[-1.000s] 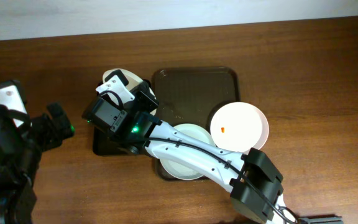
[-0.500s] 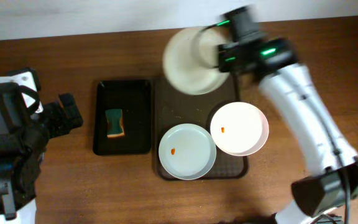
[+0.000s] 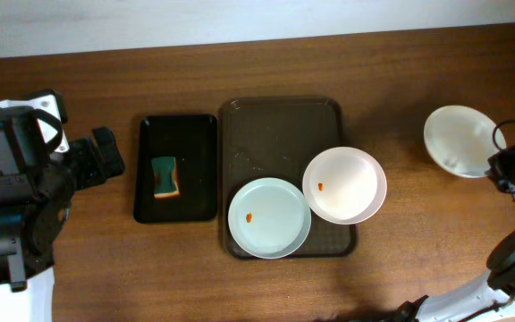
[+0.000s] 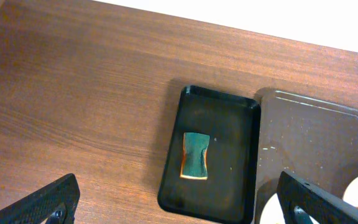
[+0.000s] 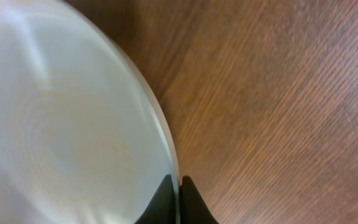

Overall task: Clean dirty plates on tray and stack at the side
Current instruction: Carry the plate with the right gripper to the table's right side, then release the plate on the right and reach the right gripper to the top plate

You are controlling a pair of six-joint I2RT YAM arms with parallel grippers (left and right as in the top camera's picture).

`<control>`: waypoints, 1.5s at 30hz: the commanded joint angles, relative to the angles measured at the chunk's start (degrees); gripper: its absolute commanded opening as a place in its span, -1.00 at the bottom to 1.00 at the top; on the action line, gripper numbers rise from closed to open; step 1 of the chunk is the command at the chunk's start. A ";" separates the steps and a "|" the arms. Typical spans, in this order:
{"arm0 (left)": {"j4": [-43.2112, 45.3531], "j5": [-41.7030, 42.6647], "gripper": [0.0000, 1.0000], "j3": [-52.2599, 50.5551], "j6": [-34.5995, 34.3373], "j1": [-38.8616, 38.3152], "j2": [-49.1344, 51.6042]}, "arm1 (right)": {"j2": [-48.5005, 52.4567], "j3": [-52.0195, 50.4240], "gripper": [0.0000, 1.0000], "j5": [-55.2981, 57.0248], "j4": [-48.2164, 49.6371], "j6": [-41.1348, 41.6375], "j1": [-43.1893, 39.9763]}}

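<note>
Two dirty plates sit on the front of the dark brown tray [image 3: 280, 125]: a pale one [image 3: 269, 217] at the left and a white one [image 3: 345, 184] at the right, each with an orange speck. My right gripper [image 3: 499, 164] is shut on the rim of a third white plate [image 3: 459, 140] over the table at the far right; in the right wrist view the fingers [image 5: 178, 186] pinch its edge [image 5: 73, 124]. My left gripper [image 4: 179, 208] is open, high over the table's left side, holding nothing.
A narrow black tray [image 3: 177, 167] left of the brown tray holds a green and orange sponge [image 3: 165, 176]; both show in the left wrist view, the tray [image 4: 229, 118] and the sponge [image 4: 195, 156]. Bare wooden table lies around the trays.
My right arm has swung from the back of the brown tray to the far right of the table, carrying the white plate. The left arm has barely moved.
</note>
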 commanded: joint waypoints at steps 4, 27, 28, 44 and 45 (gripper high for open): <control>0.13 0.66 0.99 0.15 0.13 0.28 0.17 | -0.37 -2.47 -0.33 -0.39 1.68 -1.05 3.69; -0.70 11.08 0.99 0.15 0.13 0.28 4.20 | -12.41 -17.05 -0.75 22.88 -3.48 0.46 44.44; -0.70 11.08 0.99 0.15 0.13 0.28 4.31 | -12.41 -16.65 -0.83 22.88 -2.78 0.44 44.44; -0.98 11.08 0.99 0.15 0.13 0.28 4.70 | -0.37 -13.42 -0.92 9.92 28.30 0.48 55.89; -1.09 11.08 0.99 0.15 0.13 0.28 4.70 | -0.63 -13.35 -0.89 9.68 28.98 -0.02 55.30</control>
